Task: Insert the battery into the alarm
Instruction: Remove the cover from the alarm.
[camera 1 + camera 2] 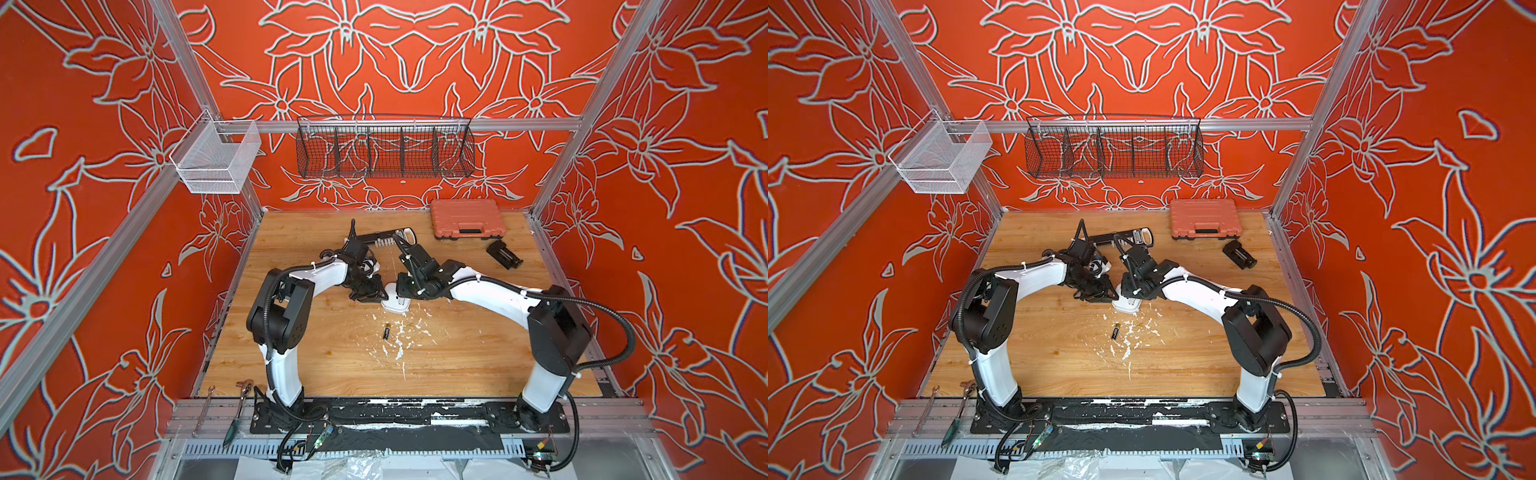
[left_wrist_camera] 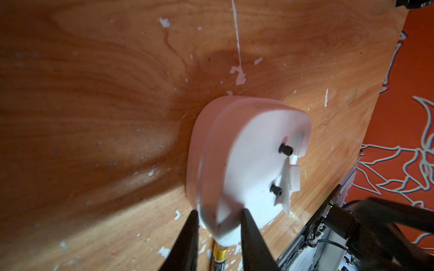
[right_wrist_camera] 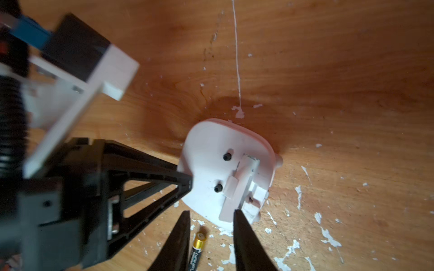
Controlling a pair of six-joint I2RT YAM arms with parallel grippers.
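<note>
The right claw, spread and empty, hovers over the alarm; the battery lies just beside it toward the surface's front edge, gold end pointing at the alarm. The left claw pinches the alarm's rim.

The left gripper pinches a rounded corner of the alarm, one dark finger on the rim and one on the plain white back. Beyond the fingertips, that back carries two small black knobs and a white battery cover lifted off the surface. Behind the tips, between the two fingers, the battery lies on the wooden table, its gold end toward the alarm. White flecks dot the wood around the jaws.
</note>
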